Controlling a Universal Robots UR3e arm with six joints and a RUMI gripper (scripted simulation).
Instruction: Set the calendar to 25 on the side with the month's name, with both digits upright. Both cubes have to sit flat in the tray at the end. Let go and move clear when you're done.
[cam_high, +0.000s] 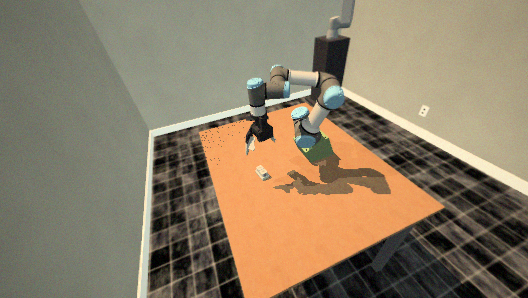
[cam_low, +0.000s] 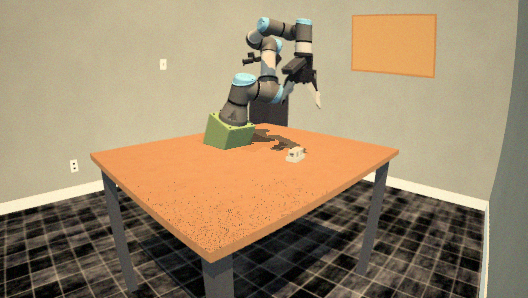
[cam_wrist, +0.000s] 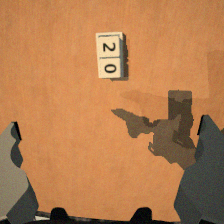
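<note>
The calendar (cam_wrist: 110, 55) is a small cream tray holding two cubes side by side on the orange table. In the wrist view their top faces read 2 (cam_wrist: 109, 47) and 0 (cam_wrist: 110, 66). It also shows in the top view (cam_high: 263, 172) and in the exterior view (cam_low: 295, 154). My gripper (cam_high: 259, 139) is open and empty. It hangs well above the table, off to one side of the calendar, fingers pointing down; it also shows in the exterior view (cam_low: 304, 85). The side with the month's name is not readable in any view.
The arm stands on a green base block (cam_low: 227, 131) on the table, a short way from the calendar. The arm's shadow (cam_wrist: 160, 132) lies on the table beside the calendar. A dark pedestal (cam_high: 330, 57) stands behind the table.
</note>
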